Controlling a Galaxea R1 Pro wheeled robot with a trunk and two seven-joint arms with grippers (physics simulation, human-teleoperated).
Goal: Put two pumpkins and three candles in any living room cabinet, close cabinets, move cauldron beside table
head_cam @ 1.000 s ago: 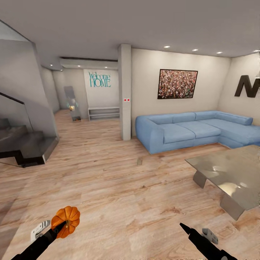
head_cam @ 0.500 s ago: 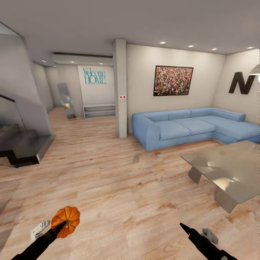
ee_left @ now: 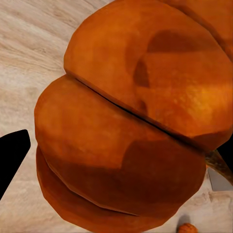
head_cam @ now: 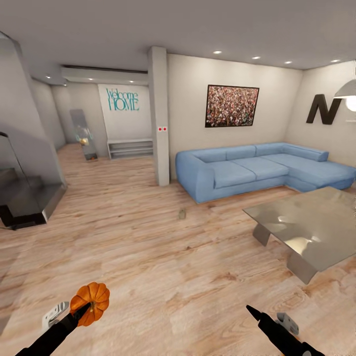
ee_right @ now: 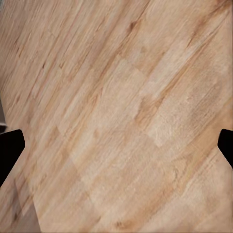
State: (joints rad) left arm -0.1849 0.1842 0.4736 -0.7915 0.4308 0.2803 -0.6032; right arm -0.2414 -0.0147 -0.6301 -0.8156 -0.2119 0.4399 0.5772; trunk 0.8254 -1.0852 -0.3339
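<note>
While the left pincer (head_cam: 81, 310) grips an orange ribbed pumpkin (head_cam: 90, 303) at the lower left of the head view, its black fingers (ee_left: 10, 155) show at either edge of the left wrist view with the fruit's bulging lobes pressed between them. Past the held pumpkin's lower curve in that wrist view, a second small orange shape (ee_left: 187, 227) lies on the wooden floor (head_cam: 163, 257), too little of it visible to tell what it is. The right pincer (ee_right: 116, 145) holds nothing: its two dark fingertips (ee_right: 9, 150) stand far apart at opposite edges of the right wrist view, with only pale floor planks between them. In the head view one pointed black finger (head_cam: 254, 313) of that arm rises at the lower right, over bare floor.

Further out, the low grey glass tabletop (head_cam: 311, 225) on blocky legs stands at the right, well apart from both arms. Behind it a blue corner sofa (head_cam: 247, 170) sits against the white wall, under a framed speckled picture (head_cam: 231, 106). A small grey object (head_cam: 182, 214) lies on the floor in front of the sofa's left end, too small to identify. A square pillar (head_cam: 159, 116) stands left of the sofa; beyond it a hallway leads to a wall reading "Welcome HOME" (head_cam: 122, 99) above a low white shelf (head_cam: 130, 148). Dark stairs (head_cam: 22, 200) with a glass panel occupy the far left.
</note>
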